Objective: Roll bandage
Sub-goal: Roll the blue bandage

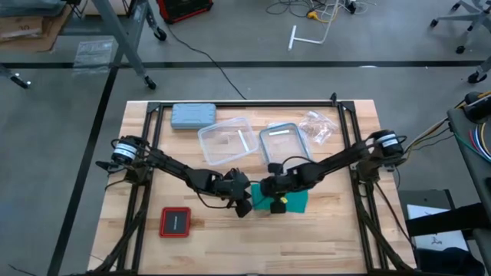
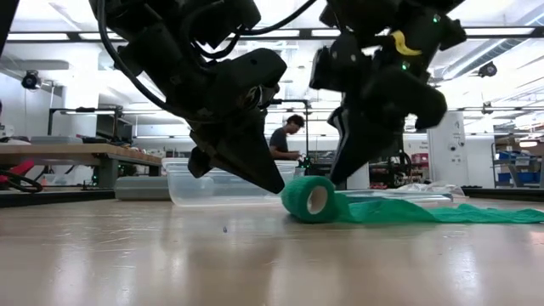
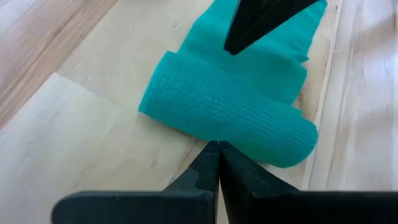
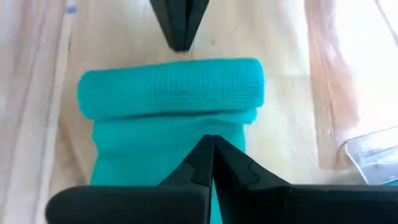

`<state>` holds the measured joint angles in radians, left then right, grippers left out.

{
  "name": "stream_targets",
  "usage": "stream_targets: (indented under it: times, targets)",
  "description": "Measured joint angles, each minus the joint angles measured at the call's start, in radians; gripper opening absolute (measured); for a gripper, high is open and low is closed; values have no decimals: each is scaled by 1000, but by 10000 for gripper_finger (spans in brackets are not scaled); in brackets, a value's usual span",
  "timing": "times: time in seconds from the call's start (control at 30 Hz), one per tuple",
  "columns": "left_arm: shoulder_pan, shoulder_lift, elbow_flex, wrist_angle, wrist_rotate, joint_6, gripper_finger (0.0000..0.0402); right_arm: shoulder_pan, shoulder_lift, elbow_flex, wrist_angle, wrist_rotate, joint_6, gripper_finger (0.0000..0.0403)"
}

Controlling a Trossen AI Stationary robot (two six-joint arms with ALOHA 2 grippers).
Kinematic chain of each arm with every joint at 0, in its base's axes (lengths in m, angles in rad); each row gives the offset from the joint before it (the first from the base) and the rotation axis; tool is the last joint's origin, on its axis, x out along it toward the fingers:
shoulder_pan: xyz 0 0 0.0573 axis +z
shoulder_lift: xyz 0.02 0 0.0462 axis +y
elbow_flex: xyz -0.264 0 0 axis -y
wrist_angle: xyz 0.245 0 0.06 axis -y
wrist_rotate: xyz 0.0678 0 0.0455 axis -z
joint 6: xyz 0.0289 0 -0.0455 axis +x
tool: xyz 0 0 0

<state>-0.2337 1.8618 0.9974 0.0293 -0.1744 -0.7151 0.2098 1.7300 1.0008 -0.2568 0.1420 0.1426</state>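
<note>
Nearby, clear tubs (image 1: 227, 141) behind bandage (image 1: 290, 201).

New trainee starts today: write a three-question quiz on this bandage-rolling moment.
1. True or false: the bandage is already fully rolled.
2. Which pincer sits on the flat, unrolled side of the roll? A) left pincer B) right pincer
3. Fill in: both pincers' fingers are ____.

Key:
1. False; a flat tail still lies on the table.
2. B; the left pincer is on the roll's other side.
3. Shut, holding nothing.
</note>
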Motion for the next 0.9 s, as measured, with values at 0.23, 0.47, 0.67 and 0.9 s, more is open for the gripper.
stream_targets:
  times: [0.23,0.47,0.67,0.9]
  targets:
    - [0,0,0,2,-17,0,2,1,11,-2,78,-3,4,2]
    - [1,0,0,6,-48,11,1,2,69,-3,102,-14,7,2]
    - [2,1,-1,14,-54,17,2,3,114,-3,182,-45,5,2]
    - [2,1,-2,8,-59,6,3,6,135,-5,263,-52,4,2]
